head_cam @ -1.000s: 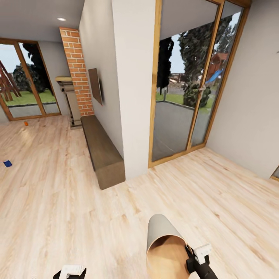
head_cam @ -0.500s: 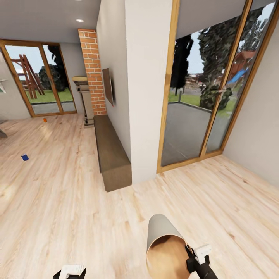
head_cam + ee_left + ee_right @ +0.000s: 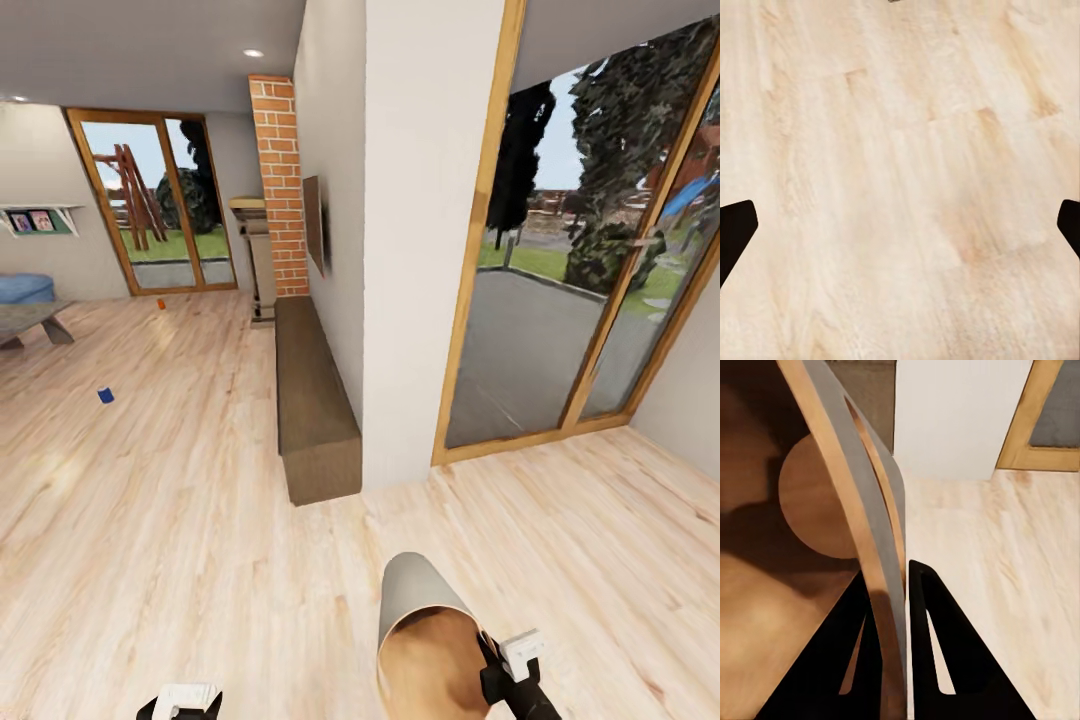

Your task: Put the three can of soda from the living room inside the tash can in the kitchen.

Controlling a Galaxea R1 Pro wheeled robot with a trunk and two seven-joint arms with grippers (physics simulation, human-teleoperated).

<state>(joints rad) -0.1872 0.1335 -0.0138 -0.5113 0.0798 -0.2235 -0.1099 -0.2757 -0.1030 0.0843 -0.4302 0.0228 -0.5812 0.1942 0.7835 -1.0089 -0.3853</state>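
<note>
While right gripper (image 3: 886, 585) pinches bin rim (image 3: 862, 510) — floor (image 3: 180, 560) open

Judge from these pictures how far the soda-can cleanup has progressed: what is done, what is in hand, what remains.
Done: the right gripper is shut on the trash can rim, one finger inside, one outside. No can shows inside it. In hand: the robot faces the living room with the bucket. Left: a blue soda can and an orange soda can lie on the plank floor; the left gripper is open, holding nothing. No third can in sight.

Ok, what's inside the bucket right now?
The bucket shows only bare tan wood inside, no cans; its round bottom looks empty. The right gripper pinches its rim.
</note>
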